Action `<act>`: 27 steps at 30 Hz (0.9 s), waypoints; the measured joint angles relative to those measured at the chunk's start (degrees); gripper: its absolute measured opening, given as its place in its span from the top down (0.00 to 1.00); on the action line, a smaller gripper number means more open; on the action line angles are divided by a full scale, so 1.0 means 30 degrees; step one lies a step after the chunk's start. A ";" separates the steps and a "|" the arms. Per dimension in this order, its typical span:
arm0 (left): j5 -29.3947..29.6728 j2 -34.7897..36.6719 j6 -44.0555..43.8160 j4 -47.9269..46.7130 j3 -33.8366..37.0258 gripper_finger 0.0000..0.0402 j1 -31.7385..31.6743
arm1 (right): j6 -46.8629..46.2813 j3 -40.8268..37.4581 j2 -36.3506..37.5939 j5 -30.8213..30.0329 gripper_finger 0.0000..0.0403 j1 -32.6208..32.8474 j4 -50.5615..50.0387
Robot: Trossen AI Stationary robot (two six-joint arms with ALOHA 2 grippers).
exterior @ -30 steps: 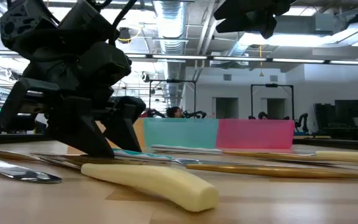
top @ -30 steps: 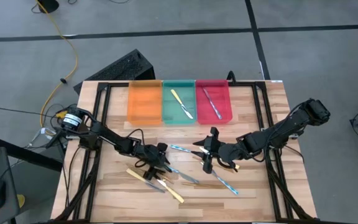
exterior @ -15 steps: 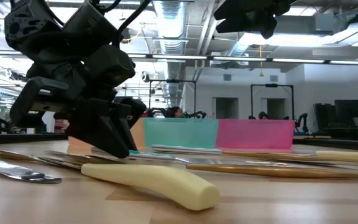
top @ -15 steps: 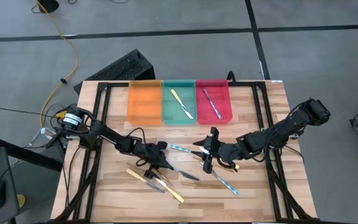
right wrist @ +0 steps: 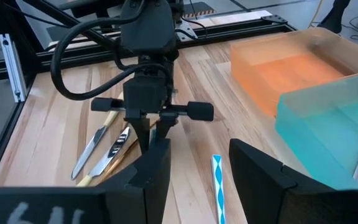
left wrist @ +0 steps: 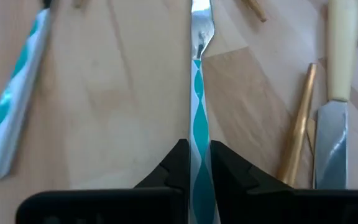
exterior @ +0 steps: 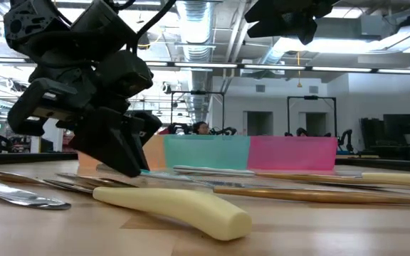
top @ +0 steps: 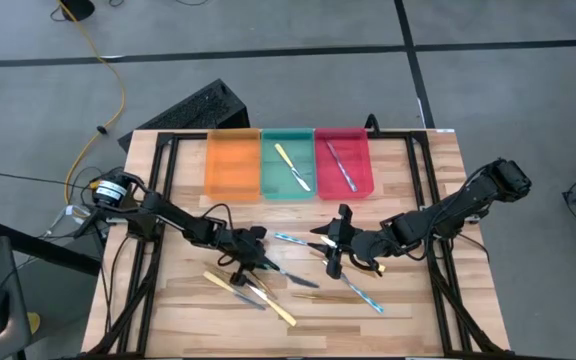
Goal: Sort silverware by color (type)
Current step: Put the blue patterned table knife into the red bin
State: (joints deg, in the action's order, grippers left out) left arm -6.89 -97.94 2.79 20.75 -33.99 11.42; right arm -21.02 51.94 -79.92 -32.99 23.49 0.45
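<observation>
On the tabletop (top: 408, 200): left end effector (left wrist: 195, 163) now clamped on a teal-handled utensil (left wrist: 197, 93).
Just closed from open, so ready for lifting toward a tray; right end effector (top: 330, 245) waiting open nearby.

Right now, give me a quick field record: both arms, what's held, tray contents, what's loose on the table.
left gripper: fingers shut on the teal-patterned utensil, low at the table's centre-left
right gripper: fingers open, empty, over the table right of centre
orange tray: no utensil visible inside
green tray: one yellow-handled utensil
red tray: one bluish-handled utensil
loose utensils: yellow-handled, bronze-gold and teal-patterned pieces on the wood near both grippers
</observation>
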 joint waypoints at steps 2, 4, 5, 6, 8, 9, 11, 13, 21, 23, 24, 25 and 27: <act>0.0569 0.0500 -0.0216 -0.0215 0.0004 0.94 0.0000 | -0.0007 0.0000 0.0000 0.0000 0.54 0.0000 0.0007; 0.1221 0.1100 -0.0370 -0.0496 0.0004 0.94 0.0000 | -0.0007 0.0000 0.0000 -0.0003 0.54 0.0000 0.0007; 0.1612 0.1472 -0.0530 -0.0708 0.0004 0.94 -0.0007 | -0.0007 0.0000 0.0000 -0.0007 0.54 0.0000 0.0007; 0.2105 0.1851 -0.0728 -0.0943 0.0004 0.94 -0.0007 | -0.0007 0.0000 0.0000 -0.0007 0.54 0.0000 0.0007; 0.3133 0.2717 -0.1231 -0.1419 0.0004 0.94 -0.0007 | -0.0005 0.0000 0.0000 -0.0115 0.54 -0.0007 0.0007; 0.3717 0.3189 -0.1505 -0.1867 0.0004 0.94 -0.0007 | -0.0007 0.0000 0.0000 -0.0138 0.54 -0.0007 0.0003; 0.5066 0.4039 -0.2171 -0.2765 -0.0003 0.94 -0.0007 | 0.0000 0.0000 0.0000 -0.0146 0.54 -0.0007 0.0014; 0.6682 0.4965 -0.2989 -0.3940 -0.0003 0.94 -0.0007 | -0.0003 0.0000 0.0000 -0.0153 0.54 -0.0007 0.0007; 1.2040 0.8306 -0.7316 -0.5801 -0.0011 0.94 -0.0022 | 0.0007 0.0000 0.0000 -0.0175 0.54 -0.0007 0.0007; 1.3142 0.9129 -0.8118 -0.6315 -0.0018 0.94 -0.0089 | 0.0015 0.0000 0.0000 -0.0181 0.54 -0.0007 0.0007; 1.3667 0.9463 -0.8541 -0.6565 -0.0017 0.94 -0.0200 | 0.0015 0.0000 0.0000 -0.0180 0.54 -0.0007 0.0007; 1.4187 0.9789 -0.8870 -0.6832 -0.0025 0.94 -0.0380 | 0.0019 0.0000 0.0000 -0.0182 0.54 -0.0007 0.0007; 1.5178 1.0364 -0.9359 -0.7649 -0.0025 0.94 -0.0804 | 0.0022 0.0000 0.0000 -0.0182 0.54 -0.0007 0.0007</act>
State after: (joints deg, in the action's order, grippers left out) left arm 38.64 -66.85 -25.28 -2.20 -34.06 9.01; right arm -20.95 51.94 -79.92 -33.54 23.46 0.47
